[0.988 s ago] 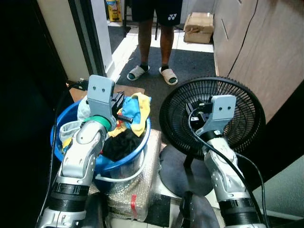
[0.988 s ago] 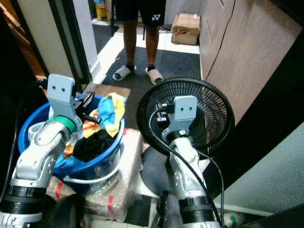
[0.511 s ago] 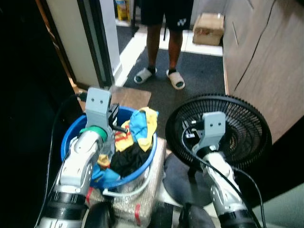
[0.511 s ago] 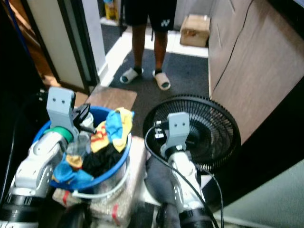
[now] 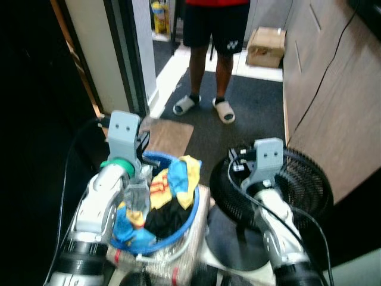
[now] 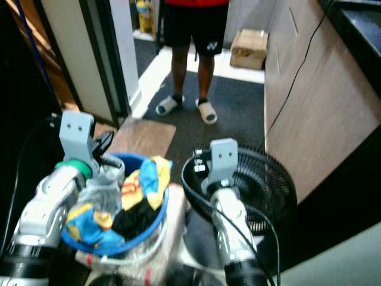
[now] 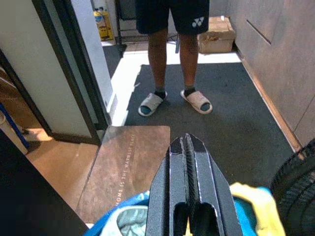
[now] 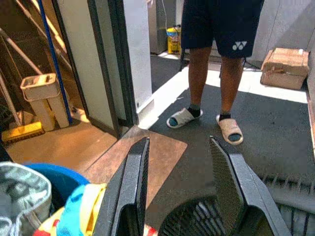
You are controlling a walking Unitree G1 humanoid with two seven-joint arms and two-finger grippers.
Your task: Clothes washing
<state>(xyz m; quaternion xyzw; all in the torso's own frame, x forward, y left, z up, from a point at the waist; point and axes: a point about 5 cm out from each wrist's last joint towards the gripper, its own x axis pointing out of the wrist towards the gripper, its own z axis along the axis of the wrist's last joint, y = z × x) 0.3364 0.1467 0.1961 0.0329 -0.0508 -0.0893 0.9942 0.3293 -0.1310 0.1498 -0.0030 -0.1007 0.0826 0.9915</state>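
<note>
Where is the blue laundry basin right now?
The blue laundry basin sits low on the robot's left in the eye views, on a plastic-wrapped bundle, beside the black fan, under the left gripper.

left gripper [image 7: 187, 147] closed, right gripper [image 8: 179, 162] agape

This looks like a home, with a blue tub of clothes [image 5: 178, 205], a black fan [image 5: 297, 185], a brown doormat [image 7: 130, 162], a broom [image 8: 22, 132], and a person in slippers [image 5: 202, 107].
</note>
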